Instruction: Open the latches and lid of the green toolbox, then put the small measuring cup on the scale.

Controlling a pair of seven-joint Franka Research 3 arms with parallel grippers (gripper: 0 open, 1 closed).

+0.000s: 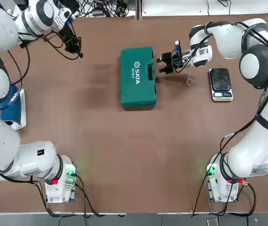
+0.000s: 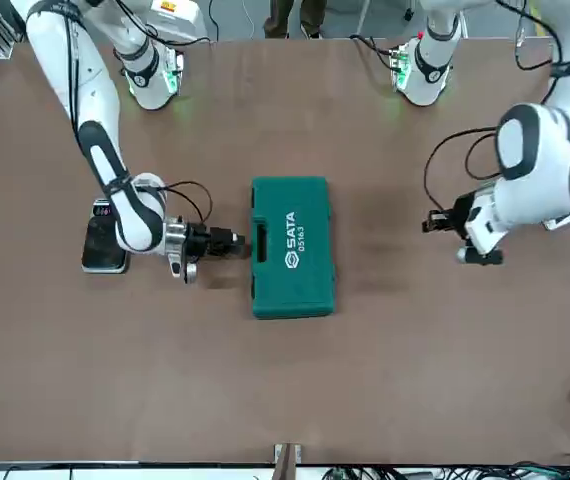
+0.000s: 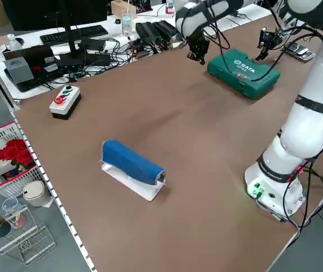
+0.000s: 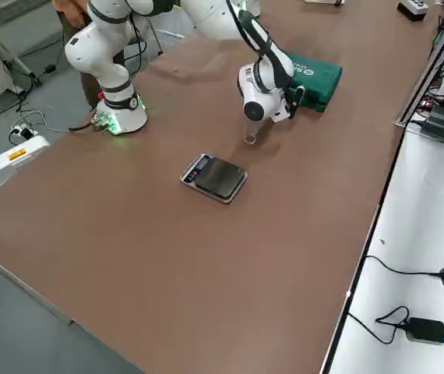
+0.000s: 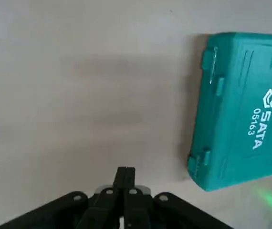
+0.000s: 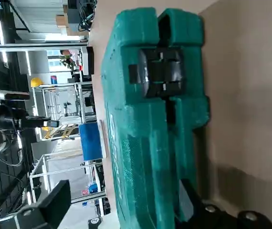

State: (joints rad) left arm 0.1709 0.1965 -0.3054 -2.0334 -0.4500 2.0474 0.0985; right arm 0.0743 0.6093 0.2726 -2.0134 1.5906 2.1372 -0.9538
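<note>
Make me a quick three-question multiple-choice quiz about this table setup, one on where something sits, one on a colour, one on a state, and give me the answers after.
1. In the top view, where is the scale relative to the green toolbox?
A. On the robot's right of it
B. On the robot's left of it
C. On top of it

2. What colour is the lettering on the lid?
A. Yellow
B. White
C. Red

3. What state is the green toolbox in?
A. Open with tools showing
B. Closed and lying flat
C. Standing on its end

Answers:
1. A, the scale lies beyond the right end effector and the small measuring cup, toward the right arm.
2. B, the SATA lettering shows white on green.
3. B, the lid is down and a latch sits across the seam in the right wrist view.
</note>
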